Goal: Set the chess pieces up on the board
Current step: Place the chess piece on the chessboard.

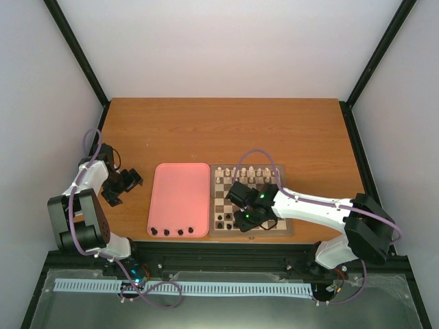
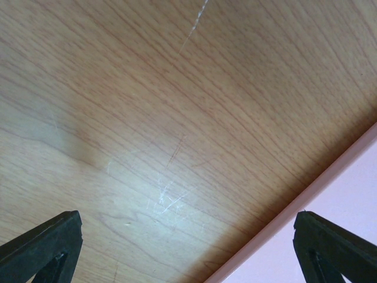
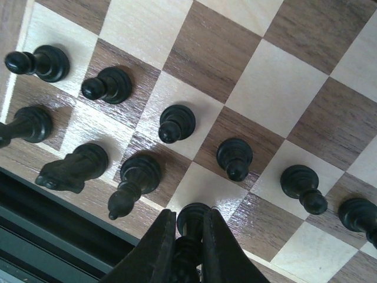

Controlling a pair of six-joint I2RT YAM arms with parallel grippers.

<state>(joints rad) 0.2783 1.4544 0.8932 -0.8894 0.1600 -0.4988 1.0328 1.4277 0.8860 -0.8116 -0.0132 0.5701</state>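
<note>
The board [image 1: 225, 200] lies right of centre, with cream chess pieces [image 1: 247, 175] lined along its far rows and dark ones [image 1: 223, 221] at its near left. My right gripper [image 1: 245, 221] hangs over the near rows. In the right wrist view this gripper [image 3: 189, 213] is shut on a dark piece [image 3: 192, 223], whose base is at a light square of the nearest row. Beside it stand a dark bishop [image 3: 135, 177], a knight [image 3: 70, 168] and several pawns [image 3: 234, 158]. My left gripper [image 2: 185, 253] is open over bare wood, nothing between its fingers.
A pink tray [image 1: 180, 192] lies left of the board, with several dark pieces [image 1: 171, 232] along its near edge. Its side edge shows beside the left gripper [image 1: 127, 181]. The table's black front rail [image 3: 53, 218] runs just below the board's near edge.
</note>
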